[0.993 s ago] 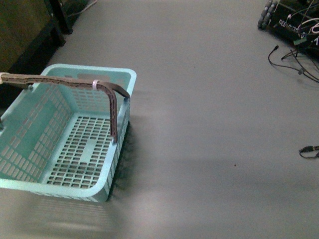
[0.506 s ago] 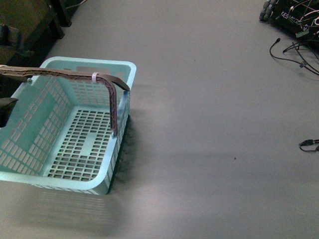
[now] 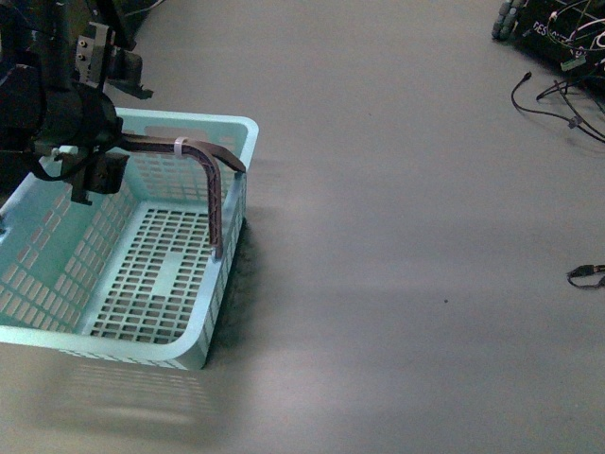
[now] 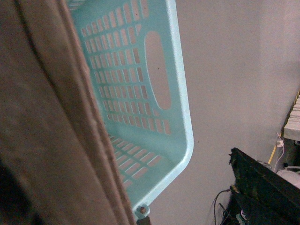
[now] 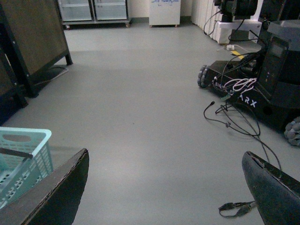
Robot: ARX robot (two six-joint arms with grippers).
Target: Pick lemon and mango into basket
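The light turquoise basket (image 3: 142, 284) stands empty on the grey floor at the left of the front view. Its brown handle (image 3: 203, 161) with a white zip tie stands upright. My left gripper (image 3: 99, 142) is open at that handle near the basket's far left side. In the left wrist view the brown handle (image 4: 51, 122) fills the near side and the basket wall (image 4: 150, 93) lies beyond it. My right gripper (image 5: 166, 187) is open and empty above bare floor; a corner of the basket (image 5: 23, 154) shows beside it. No lemon or mango is in view.
Black cables (image 3: 558, 95) and a wheeled robot base (image 3: 558, 28) lie at the far right. A small cable end (image 3: 586, 276) lies on the floor at the right edge. Dark furniture (image 5: 33, 42) stands far left. The same wheeled base (image 5: 262, 79) with wires shows in the right wrist view.
My left arm has come into the front view and reached the basket's handle. The basket has hardly moved.
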